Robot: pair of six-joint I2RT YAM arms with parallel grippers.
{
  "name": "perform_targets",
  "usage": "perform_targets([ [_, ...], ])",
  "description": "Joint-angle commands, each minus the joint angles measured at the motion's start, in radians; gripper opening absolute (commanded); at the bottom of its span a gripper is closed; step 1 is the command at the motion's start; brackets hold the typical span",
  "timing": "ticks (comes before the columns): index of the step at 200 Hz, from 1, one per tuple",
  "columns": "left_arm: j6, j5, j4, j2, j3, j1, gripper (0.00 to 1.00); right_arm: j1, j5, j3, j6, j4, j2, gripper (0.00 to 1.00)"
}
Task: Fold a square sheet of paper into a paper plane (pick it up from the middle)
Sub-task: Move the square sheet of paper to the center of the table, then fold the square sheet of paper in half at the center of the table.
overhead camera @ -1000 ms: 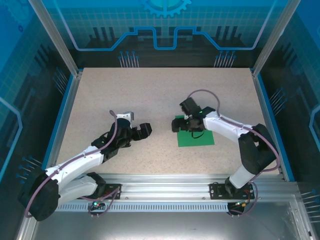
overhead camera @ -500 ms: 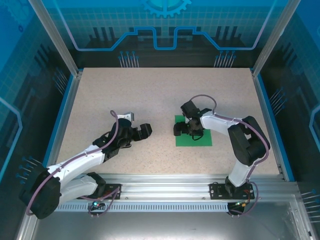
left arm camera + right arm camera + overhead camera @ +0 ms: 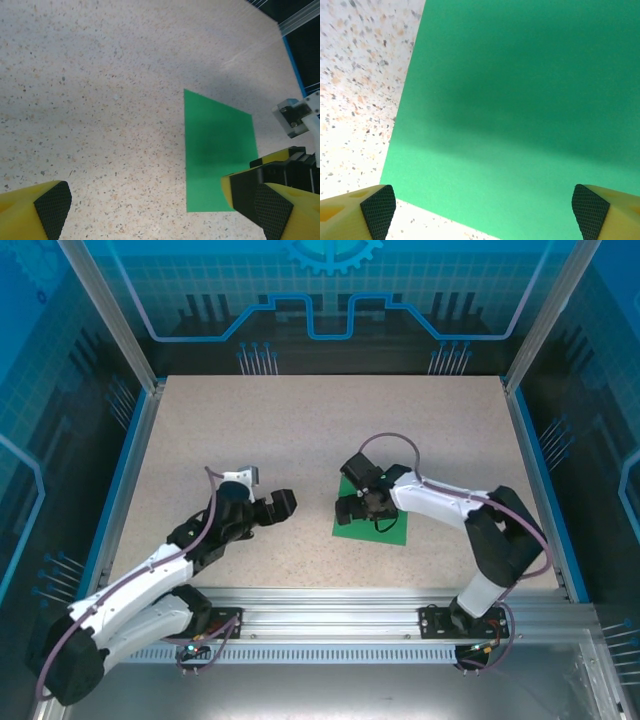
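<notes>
1. This is a robot lab test cell, not a home or a shop.
2. A white left arm (image 3: 135, 585) and right arm (image 3: 440, 500) are bolted to an aluminium rail (image 3: 330, 602) at the speckled desk's (image 3: 300, 425) near edge.
3. Aluminium posts (image 3: 105, 315) frame the desk.
4. Blue panels (image 3: 420, 290), printed with a grid, circuit lines and a gear (image 3: 330, 250), wall it in.
5. Purple cables (image 3: 388, 437) loop off the arms.

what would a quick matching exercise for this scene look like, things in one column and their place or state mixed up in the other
Things
1. left claw
2. right claw
3. square sheet of paper
4. table

Place or state
A. lying flat, unfolded, bright green
B. open, directly above the paper
C. speckled beige surface
D. open, over bare tabletop beside the paper

Pairs: 1-D, 2-B, 3-A, 4-C
</notes>
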Motion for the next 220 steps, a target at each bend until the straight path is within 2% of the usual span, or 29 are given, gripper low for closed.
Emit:
perform_targets([
  [1, 0.017, 0.013, -0.008, -0.046, -0.050, -0.002, 0.98, 0.004, 0.121, -0.019, 0.071, -0.096, -0.088, 0.96],
  [27, 0.045, 0.014, 0.033, -0.026, -0.049, -0.001, 0.98, 0.004, 0.151, -0.072, 0.088, -0.076, -0.154, 0.98],
  [45, 0.063, 0.015, 0.029, 0.022, -0.017, -0.002, 0.99, -0.004, 0.141, -0.069, 0.062, -0.067, -0.147, 0.99],
  [68, 0.064, 0.035, 0.056, 0.094, 0.014, 0.000, 0.98, -0.037, 0.083, -0.003, 0.048, -0.125, -0.069, 0.98],
  [108, 0.054, 0.047, 0.083, 0.247, 0.077, 0.010, 0.98, -0.090, -0.026, 0.077, 0.004, -0.117, 0.043, 0.98],
  [132, 0.037, 0.088, 0.141, 0.329, 0.102, 0.016, 0.99, -0.114, -0.001, 0.138, 0.013, -0.165, 0.097, 0.97],
  [162, 0.049, 0.138, 0.121, 0.425, 0.171, 0.016, 0.99, -0.157, -0.127, 0.167, 0.010, -0.156, 0.142, 0.98],
  [220, -0.001, 0.241, 0.180, 0.581, 0.231, 0.016, 0.98, -0.157, -0.086, 0.303, 0.052, -0.245, 0.304, 0.98],
])
